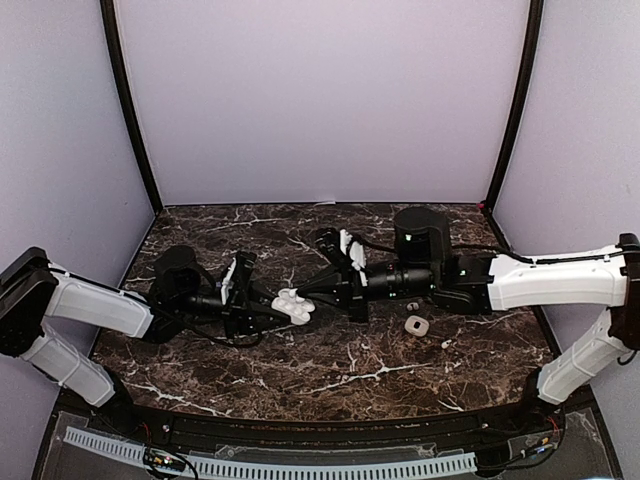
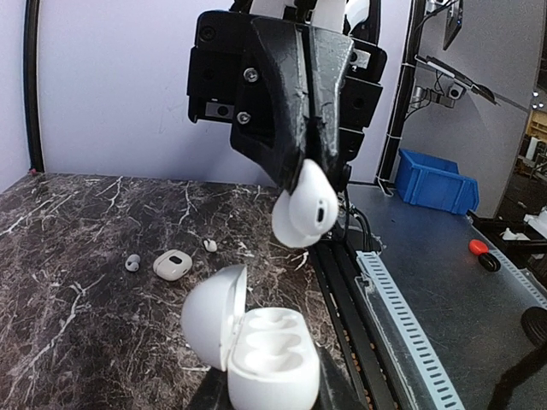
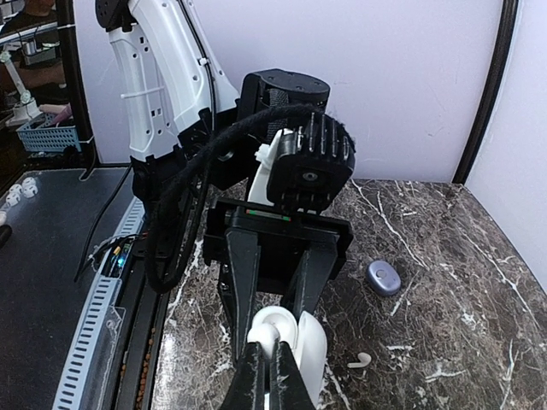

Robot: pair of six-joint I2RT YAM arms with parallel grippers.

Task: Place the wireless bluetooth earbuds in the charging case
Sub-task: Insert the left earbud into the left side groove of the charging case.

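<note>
My left gripper [image 2: 269,386] is shut on the base of the open white charging case [image 2: 265,354], whose lid stands up on its left and whose two sockets are empty. Just above it, my right gripper [image 3: 271,346] is shut on a white earbud [image 2: 303,205], a short way over the sockets. In the top view the case [image 1: 296,310] sits between the two gripper tips at the table's middle. In the right wrist view the earbud [image 3: 272,329] hangs right in front of the case's lid [image 3: 314,350].
A second white case [image 1: 416,324], a small white bud [image 1: 446,342] and a dark bud [image 1: 412,305] lie under the right arm. In the right wrist view a lavender case [image 3: 384,277] and a loose white earbud [image 3: 360,360] lie on the marble.
</note>
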